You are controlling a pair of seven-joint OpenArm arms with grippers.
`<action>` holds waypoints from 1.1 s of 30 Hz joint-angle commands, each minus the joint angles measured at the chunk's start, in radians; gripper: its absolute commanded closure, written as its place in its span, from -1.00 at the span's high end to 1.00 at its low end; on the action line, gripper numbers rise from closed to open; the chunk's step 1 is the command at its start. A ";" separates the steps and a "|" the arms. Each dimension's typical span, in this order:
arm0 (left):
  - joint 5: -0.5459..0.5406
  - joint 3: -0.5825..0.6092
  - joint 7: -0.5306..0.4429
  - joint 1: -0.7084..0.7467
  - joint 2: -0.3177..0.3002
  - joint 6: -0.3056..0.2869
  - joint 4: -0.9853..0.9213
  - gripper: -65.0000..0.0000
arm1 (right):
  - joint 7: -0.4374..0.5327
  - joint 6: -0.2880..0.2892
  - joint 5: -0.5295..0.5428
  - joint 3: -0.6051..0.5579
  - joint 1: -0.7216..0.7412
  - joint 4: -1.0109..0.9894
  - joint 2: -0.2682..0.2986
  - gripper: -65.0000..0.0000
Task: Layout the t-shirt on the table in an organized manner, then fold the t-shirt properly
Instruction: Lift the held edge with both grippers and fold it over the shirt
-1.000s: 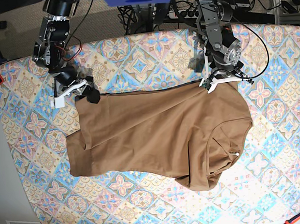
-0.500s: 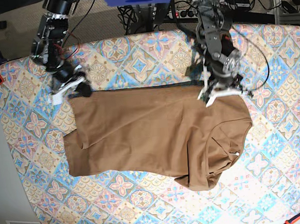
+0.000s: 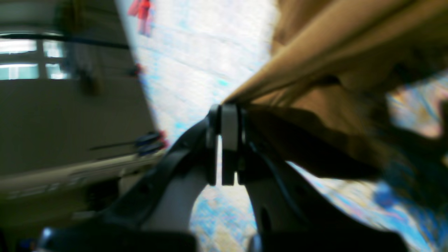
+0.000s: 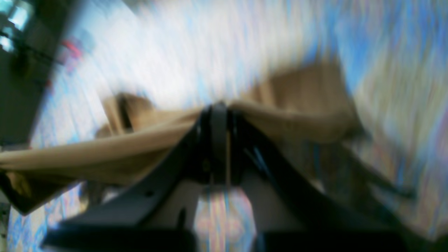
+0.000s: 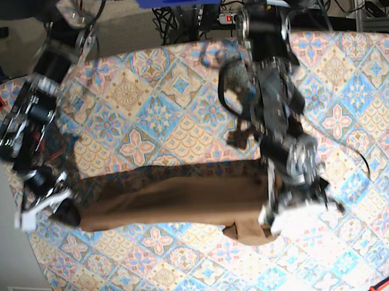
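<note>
tan t-shirt (image 5: 172, 200) hangs stretched between both arms above the patterned worktop (image 5: 177, 99). each arm's jaws pinch a fabric edge. soft, limp cloth; best gripped at its corners.

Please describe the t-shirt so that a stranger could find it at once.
Look at the table with the pastel diamond-tile cloth. Across its near half stretches a plain tan-brown band, the t-shirt, pinched by the right gripper and left gripper. It is the only unpatterned fabric.
</note>
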 commanded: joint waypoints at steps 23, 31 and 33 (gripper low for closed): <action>0.051 -0.076 -0.345 -0.876 -0.049 0.282 -0.965 -1.00 | 0.151 -0.051 -0.320 -0.261 0.816 -0.825 0.131 -1.00; 0.059 -0.133 -0.369 -0.953 -0.050 0.304 -1.018 -1.00 | 0.263 -0.051 -0.320 -0.293 0.975 -0.951 0.131 -1.00; 0.061 -0.133 -0.366 -0.953 -0.050 0.304 -0.971 -1.00 | 0.258 -0.051 -0.320 -0.289 0.987 -0.948 0.131 -1.00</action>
